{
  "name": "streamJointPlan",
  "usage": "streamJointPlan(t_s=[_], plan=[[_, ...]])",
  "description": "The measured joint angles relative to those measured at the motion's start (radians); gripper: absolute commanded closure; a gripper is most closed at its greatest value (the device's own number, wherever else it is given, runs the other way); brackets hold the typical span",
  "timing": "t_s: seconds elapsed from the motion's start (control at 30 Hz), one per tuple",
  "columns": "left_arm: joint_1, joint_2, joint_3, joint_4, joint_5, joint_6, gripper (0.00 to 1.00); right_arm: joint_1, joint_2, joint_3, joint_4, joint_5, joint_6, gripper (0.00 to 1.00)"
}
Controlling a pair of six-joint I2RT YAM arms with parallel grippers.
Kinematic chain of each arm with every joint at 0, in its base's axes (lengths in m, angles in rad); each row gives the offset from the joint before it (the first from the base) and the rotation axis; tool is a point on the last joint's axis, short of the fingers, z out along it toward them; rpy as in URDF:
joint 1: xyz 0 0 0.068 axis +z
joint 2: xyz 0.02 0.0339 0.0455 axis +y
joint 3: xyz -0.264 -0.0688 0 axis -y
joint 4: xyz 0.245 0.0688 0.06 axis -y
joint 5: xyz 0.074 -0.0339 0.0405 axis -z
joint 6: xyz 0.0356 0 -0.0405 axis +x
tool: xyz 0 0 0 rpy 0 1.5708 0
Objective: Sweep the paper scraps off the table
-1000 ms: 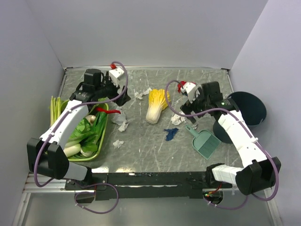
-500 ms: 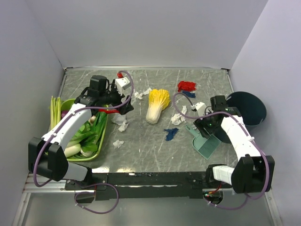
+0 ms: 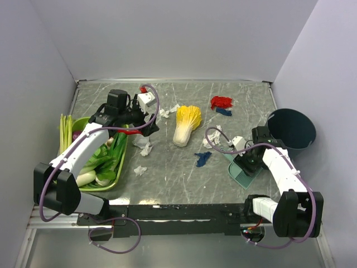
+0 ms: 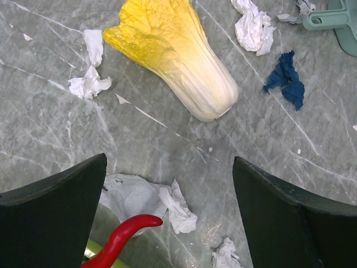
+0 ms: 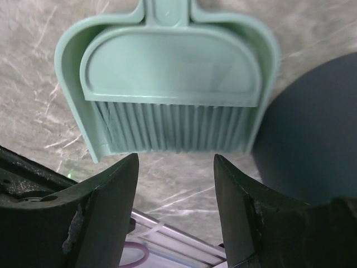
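Paper scraps lie over the table [image 3: 184, 184]: white wads [image 3: 146, 149] [image 3: 139, 170] [image 3: 164, 113] [image 3: 211, 140], a dark blue one [image 3: 202, 159] and a red one [image 3: 221, 101]. My left gripper [image 3: 135, 116] hovers open at the back left; in its wrist view, left gripper [image 4: 170, 162] stands wide above a white wad [image 4: 178, 209], touching nothing. My right gripper [image 3: 249, 166] is low over a green dustpan [image 3: 236, 173]. In its wrist view, right gripper [image 5: 175, 159] is open with bare table between the fingers, just short of the dustpan [image 5: 170, 84] and its brush.
A napa cabbage [image 3: 187, 124] lies mid-table. A green tray [image 3: 114, 181] of vegetables sits at the left, with a red chili [image 3: 127, 132] at its corner. A dark round bin [image 3: 291, 128] stands off the right edge. The table's near rail [image 5: 184, 245] runs in front of my right gripper.
My right arm swung from the back, near the red scrap, toward the near edge and came down over the dustpan, its jaws narrowing. My left gripper shifted slightly right.
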Motion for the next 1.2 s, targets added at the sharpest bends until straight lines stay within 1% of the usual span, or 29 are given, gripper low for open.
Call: streamJointPlan(t_s=[0.2, 0.4, 0.43, 0.5, 0.57, 0.6, 0.63, 0.7, 0.73, 0.83, 0.93, 1.0, 1.07, 1.2], plan=[[-0.001, 0.000, -0.017, 0.000, -0.001, -0.007, 0.02, 0.000, -0.006, -0.037, 0.014, 0.004, 0.000, 0.38], [-0.002, 0.000, -0.018, 0.003, -0.007, -0.015, 0.02, 0.000, -0.009, -0.115, 0.077, 0.025, -0.005, 0.41], [-0.002, 0.000, -0.018, 0.003, -0.007, -0.015, 0.02, 0.000, -0.009, -0.129, 0.084, 0.027, -0.008, 0.44], [-0.003, 0.000, -0.018, 0.006, -0.008, -0.018, 0.02, 0.000, -0.006, -0.158, 0.106, 0.032, -0.013, 0.46], [-0.003, 0.000, -0.018, 0.008, -0.008, -0.021, 0.02, 0.000, 0.000, -0.177, 0.127, 0.038, -0.017, 0.50], [-0.004, 0.000, -0.018, 0.008, -0.008, -0.023, 0.02, 0.000, 0.004, -0.183, 0.136, 0.042, -0.020, 0.53], [-0.005, 0.000, -0.018, 0.008, -0.009, -0.023, 0.02, 0.000, 0.007, -0.190, 0.153, 0.044, -0.021, 0.63], [-0.008, 0.000, -0.018, 0.008, -0.009, -0.023, 0.01, 0.000, 0.007, -0.198, 0.173, 0.044, -0.024, 0.76], [-0.010, 0.000, -0.018, 0.008, -0.009, -0.023, 0.01, 0.000, 0.006, -0.201, 0.185, 0.044, -0.024, 0.88], [-0.012, 0.000, -0.018, 0.008, -0.010, -0.024, 0.01, -0.002, 0.000, -0.208, 0.206, 0.043, -0.026, 0.99], [-0.014, 0.000, -0.018, 0.008, -0.010, -0.025, 0.01, -0.004, -0.048, -0.206, 0.195, 0.039, -0.036, 1.00], [-0.017, 0.000, -0.016, 0.008, -0.009, -0.027, 0.01, -0.005, -0.115, -0.194, 0.152, 0.027, -0.053, 1.00], [-0.021, 0.002, -0.010, 0.011, -0.009, -0.034, 0.01, -0.005, -0.189, -0.153, 0.091, 0.012, -0.071, 1.00], [-0.031, 0.017, 0.017, 0.033, -0.004, -0.054, 0.01, -0.005, -0.269, -0.028, -0.037, -0.033, -0.082, 1.00]])
